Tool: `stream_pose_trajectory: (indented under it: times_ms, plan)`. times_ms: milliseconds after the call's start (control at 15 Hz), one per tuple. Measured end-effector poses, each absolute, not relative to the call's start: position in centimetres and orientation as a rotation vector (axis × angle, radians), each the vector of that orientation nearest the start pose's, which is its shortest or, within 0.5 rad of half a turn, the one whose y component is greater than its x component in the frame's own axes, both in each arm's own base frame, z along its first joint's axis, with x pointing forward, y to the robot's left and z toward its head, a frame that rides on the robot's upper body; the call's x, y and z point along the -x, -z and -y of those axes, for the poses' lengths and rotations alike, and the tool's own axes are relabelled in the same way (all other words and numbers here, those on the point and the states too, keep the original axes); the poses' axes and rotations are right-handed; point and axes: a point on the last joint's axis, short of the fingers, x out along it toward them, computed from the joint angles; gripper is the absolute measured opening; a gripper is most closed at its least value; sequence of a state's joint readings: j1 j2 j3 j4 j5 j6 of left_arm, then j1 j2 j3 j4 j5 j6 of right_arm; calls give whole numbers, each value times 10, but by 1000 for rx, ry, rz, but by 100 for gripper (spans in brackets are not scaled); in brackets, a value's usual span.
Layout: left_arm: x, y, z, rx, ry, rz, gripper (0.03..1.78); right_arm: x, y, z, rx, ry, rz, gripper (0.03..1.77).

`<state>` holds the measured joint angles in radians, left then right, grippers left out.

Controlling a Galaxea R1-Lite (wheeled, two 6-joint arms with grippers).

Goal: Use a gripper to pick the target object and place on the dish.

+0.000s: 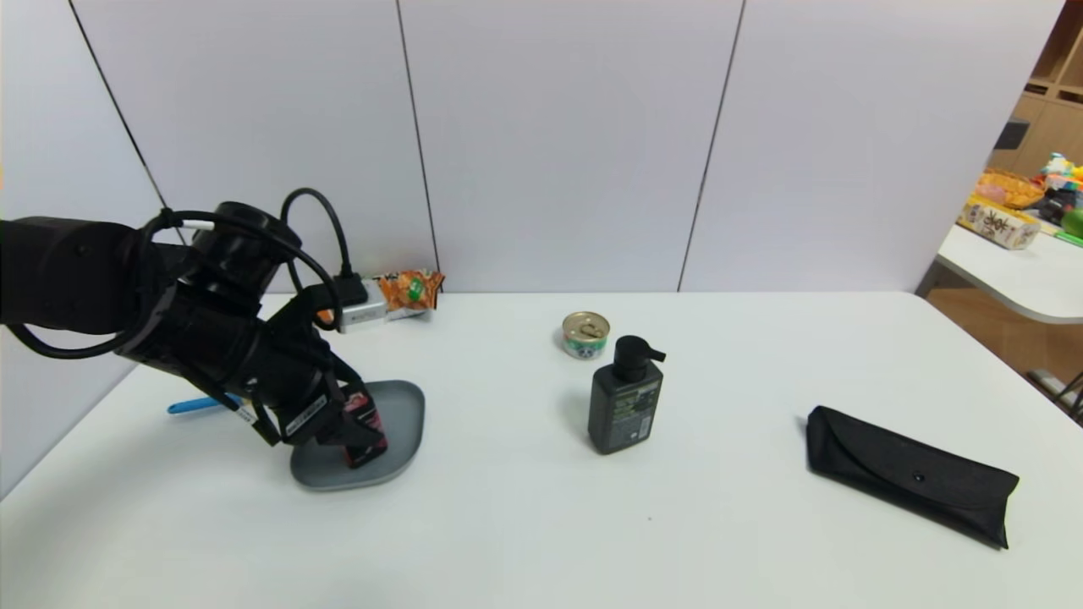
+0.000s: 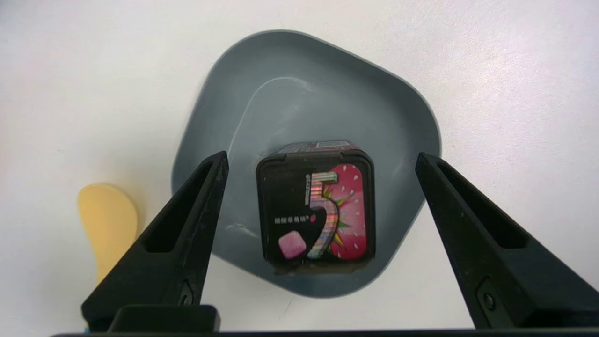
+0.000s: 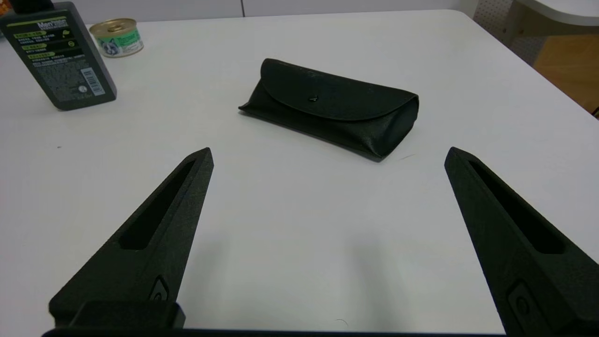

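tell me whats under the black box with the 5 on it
The grey-blue dish is under the black box, which stands near one edge between the left gripper's open fingers. The contact patch itself is hidden.

A black pump bottle (image 1: 625,397) is standing upright near the middle of the white table (image 1: 541,524), with a small round tin can (image 1: 585,334) sitting close by at its eleven o'clock. A black soft case (image 1: 909,474) is lying well apart at the bottle's four o'clock. An orange snack packet (image 1: 410,290) is resting by the wall.

Box (image 2: 316,206) on dish (image 2: 299,93), left of pump bottle (image 1: 625,408).
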<state>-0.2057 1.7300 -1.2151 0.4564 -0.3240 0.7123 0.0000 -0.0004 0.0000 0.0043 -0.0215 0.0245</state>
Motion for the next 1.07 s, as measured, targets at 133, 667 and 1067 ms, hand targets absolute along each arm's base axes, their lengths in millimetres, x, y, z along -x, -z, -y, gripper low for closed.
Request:
stream_pose_trajectory:
  times_ms: [133, 667, 1067]
  plan:
    - [-273, -210, 64, -587, 792, -707, 151, 23, -75, 0, -24, 21, -4, 171]
    - [-163, -268, 37, -526, 652, -489, 164, 23, -75, 0, -24, 22, -4, 171]
    - [-68, -258, 17, -402, 523, -365, 167, 23, -75, 0, -24, 21, -4, 171]
